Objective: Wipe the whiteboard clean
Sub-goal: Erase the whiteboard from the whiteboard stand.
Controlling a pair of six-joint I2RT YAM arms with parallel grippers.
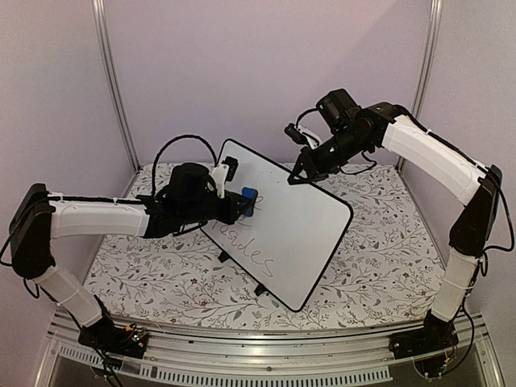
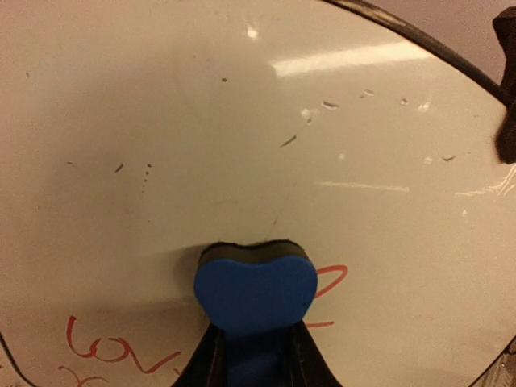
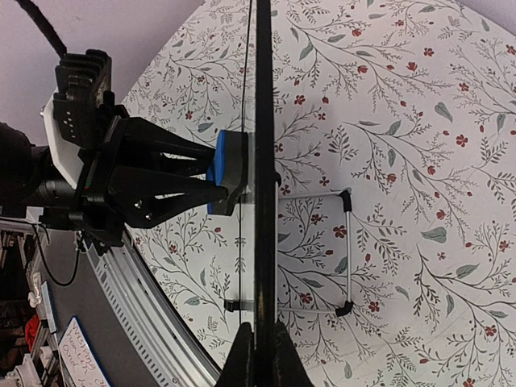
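Top external — eraser (image 1: 251,199) pressed to whiteboard (image 1: 302,238)
Left hand (image 1: 243,202) grips eraser at 10 o'clock — right hand (image 1: 297,178) clamps whiteboard, 1 o'clock.

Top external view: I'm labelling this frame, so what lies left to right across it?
In order: left arm → left tool → blue eraser → right tool → right arm. The whiteboard spans the middle, so it has no fixed place.

Edge-on whiteboard (image 3: 263,121), rim pinched by right gripper (image 3: 260,356); blue eraser (image 3: 229,161) pressed against its face by left gripper (image 3: 211,174).
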